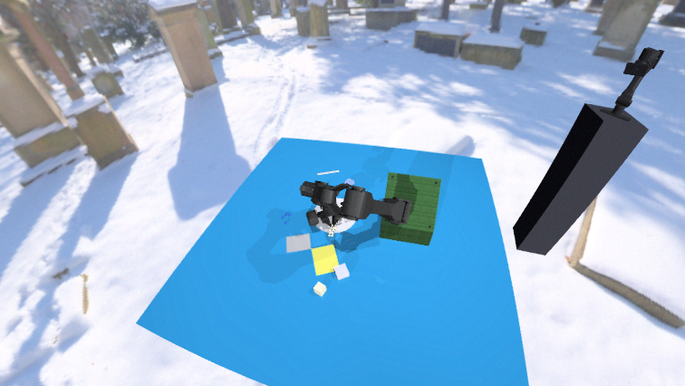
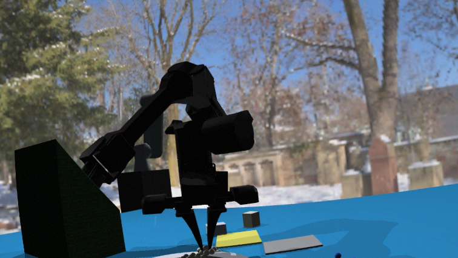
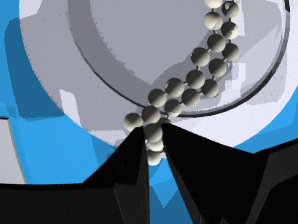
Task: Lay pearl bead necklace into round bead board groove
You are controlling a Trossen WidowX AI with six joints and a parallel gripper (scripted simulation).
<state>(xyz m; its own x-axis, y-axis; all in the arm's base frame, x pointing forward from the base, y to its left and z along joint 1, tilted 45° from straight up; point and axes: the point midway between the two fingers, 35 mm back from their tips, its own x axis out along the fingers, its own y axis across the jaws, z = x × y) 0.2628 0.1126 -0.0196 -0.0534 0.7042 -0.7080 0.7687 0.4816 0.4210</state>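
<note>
The round bead board (image 1: 347, 224) (image 2: 231, 255) (image 3: 42, 60) is pale, with a darker ring groove (image 3: 80, 30) inside its wide rim. The pearl bead necklace (image 1: 331, 232) (image 2: 192, 255) (image 3: 195, 79) lies bunched as two neighbouring strands, running over the board's right inner part and across the rim to the fingers. My gripper (image 1: 332, 223) (image 2: 206, 249) (image 3: 152, 133) points down at the rim and is shut on the necklace's near end. A few beads stick out beside and below the fingertips. The necklace's far end is cut off in the wrist view.
A green block (image 1: 421, 191) stands by the arm's base. A grey tile (image 1: 298, 243) (image 2: 293, 244) and a yellow tile (image 1: 324, 260) (image 2: 238, 238) lie near the board. A whitish cube (image 1: 341, 271) and a cream cube (image 1: 319, 288) (image 2: 251, 218) sit beyond. Small blue pieces (image 1: 285, 217) lie left.
</note>
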